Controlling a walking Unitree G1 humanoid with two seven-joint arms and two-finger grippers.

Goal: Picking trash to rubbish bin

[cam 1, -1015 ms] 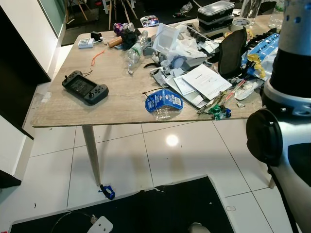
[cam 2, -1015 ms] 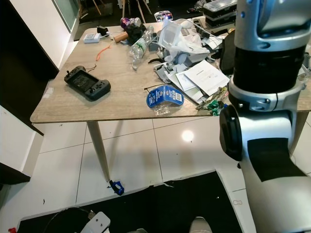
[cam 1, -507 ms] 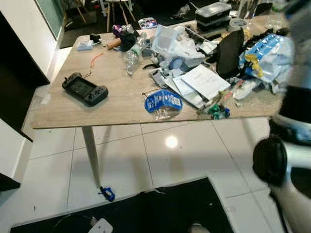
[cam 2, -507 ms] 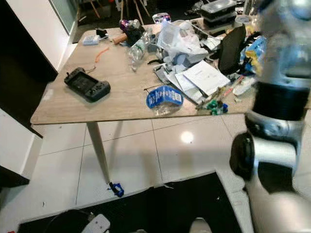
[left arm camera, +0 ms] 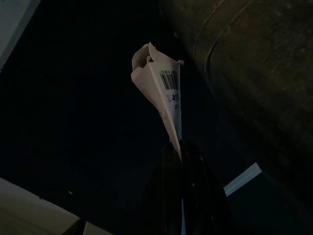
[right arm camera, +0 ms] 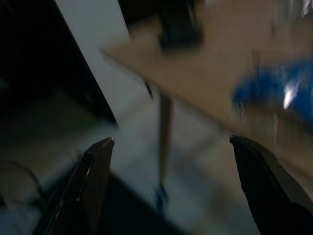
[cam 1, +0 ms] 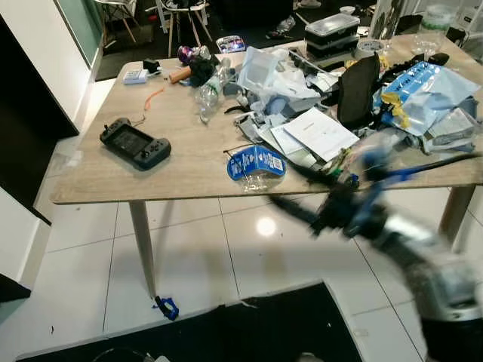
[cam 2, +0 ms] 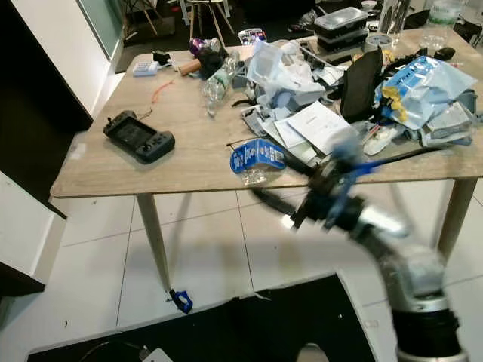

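Reaching toward the counter (cam 1: 189, 154) edge, the right tool (right arm camera: 171, 161) gaped toward a blue wrapper (cam 1: 255, 161); light, crinkly, best pinched at its rim. Left tool (left arm camera: 178, 147) pinched a paper scrap (left arm camera: 164, 93).

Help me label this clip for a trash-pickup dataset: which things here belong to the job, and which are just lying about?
Job:
right gripper, open, reaching toward the table edge
crushed blue-labelled plastic bottle
left gripper, shut on a barcoded paper scrap

Lying about:
handheld game console
white paper sheets
stacked black food containers
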